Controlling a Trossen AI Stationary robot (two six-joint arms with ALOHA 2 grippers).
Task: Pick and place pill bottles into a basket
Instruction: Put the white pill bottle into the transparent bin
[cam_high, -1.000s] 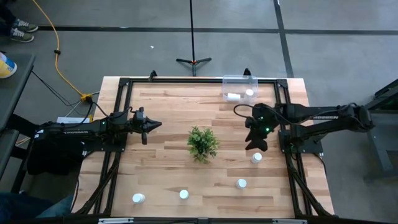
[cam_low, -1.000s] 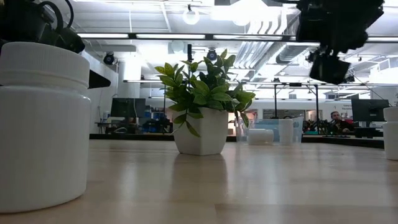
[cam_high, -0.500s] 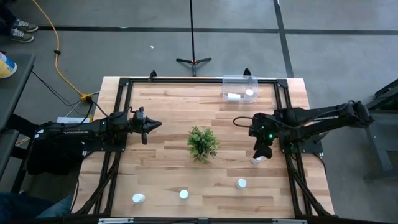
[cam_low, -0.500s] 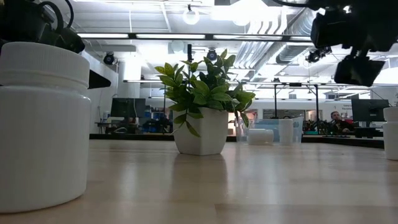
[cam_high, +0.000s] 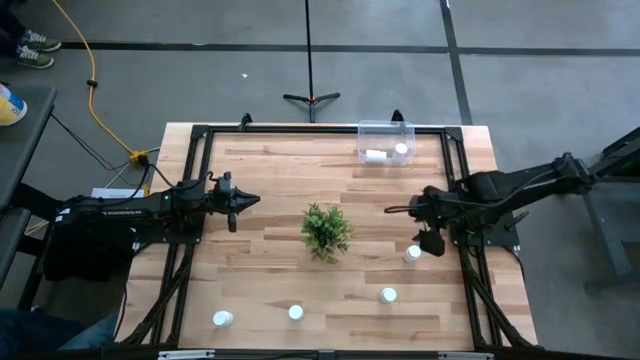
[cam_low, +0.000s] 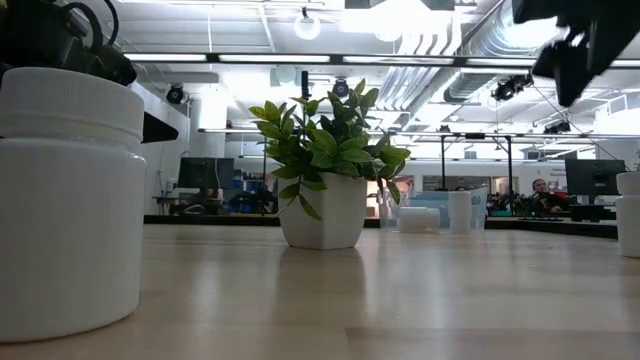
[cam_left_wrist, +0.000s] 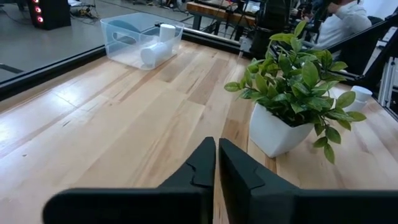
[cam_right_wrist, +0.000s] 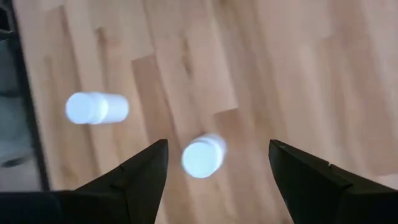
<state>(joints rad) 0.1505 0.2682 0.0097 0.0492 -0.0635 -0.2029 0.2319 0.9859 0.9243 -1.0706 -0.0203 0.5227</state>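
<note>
Right gripper (cam_high: 428, 243) above near-right pill bottle (cam_high: 413, 254), fingers spread wide, empty. Left gripper (cam_high: 243, 201) waits closed, left of plant (cam_high: 326, 230). Basket (cam_high: 386, 142) far right, two bottles inside. Risk: off-centre descent tips bottle.

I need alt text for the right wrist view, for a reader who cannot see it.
Seen from above, the open right gripper hangs over a white pill bottle standing between its two dark fingers on the wooden table. A second bottle stands farther off, near the table's dark edge.
</note>
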